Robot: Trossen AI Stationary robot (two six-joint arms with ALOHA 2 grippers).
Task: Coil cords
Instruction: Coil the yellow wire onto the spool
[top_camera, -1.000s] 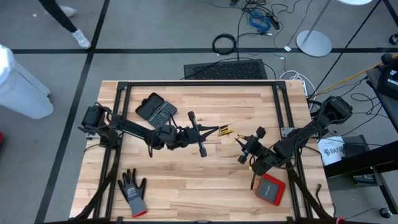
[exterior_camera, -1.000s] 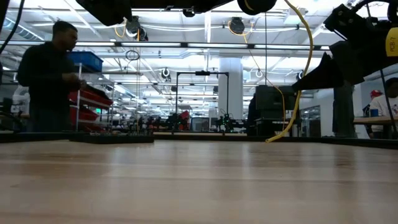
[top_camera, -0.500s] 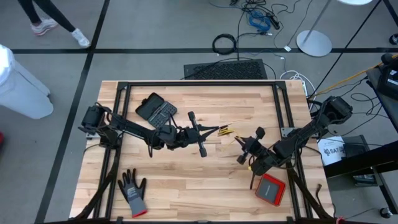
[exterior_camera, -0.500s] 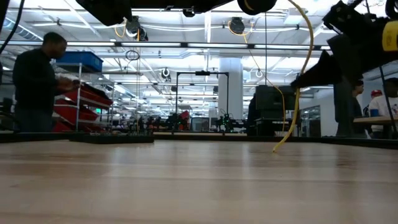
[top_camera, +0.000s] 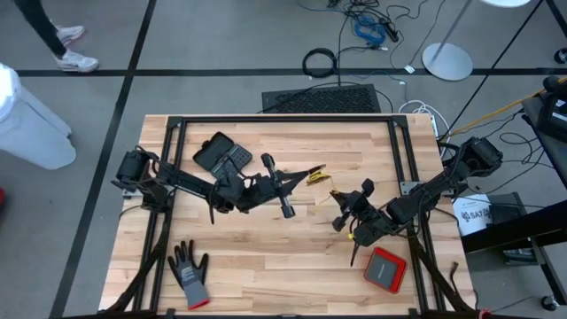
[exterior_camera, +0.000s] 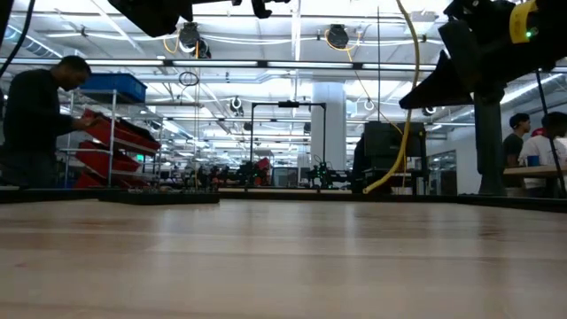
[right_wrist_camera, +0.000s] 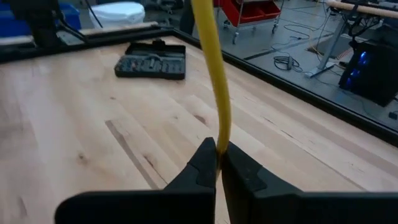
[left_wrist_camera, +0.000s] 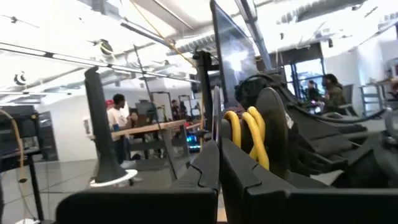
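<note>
Both grippers are raised over the middle of the wooden surface (top_camera: 266,248), and between them they carry the yellow cord (right_wrist_camera: 214,74). Left gripper (top_camera: 312,172) has its fingers pressed together, pointing toward the right arm; in the left wrist view loops of the yellow cord sit just beyond the closed fingers, though whether those fingers actually clamp it cannot be told. Right gripper (top_camera: 337,198) is pinching the cord: in its wrist view the cord rises straight out from between the two dark fingers (right_wrist_camera: 199,168), which meet around it. From table height the cord hangs in a curve below the right arm, clear of the wood.

Going by size, the surface comes first, light butcher-block boards edged by a black frame (top_camera: 283,120). On it, near the left arm's base side, lies a black tool case (top_camera: 221,152), also seen across the boards in the right wrist view. A red box (top_camera: 384,268) rests near the front edge just beside the right arm. A grey glove (top_camera: 190,271) lies at the front left, well apart from both grippers.

Beyond the surface, a person (exterior_camera: 40,115) stands by shelving in the room, and a thick black cable ring (top_camera: 320,62) lies on the floor.
</note>
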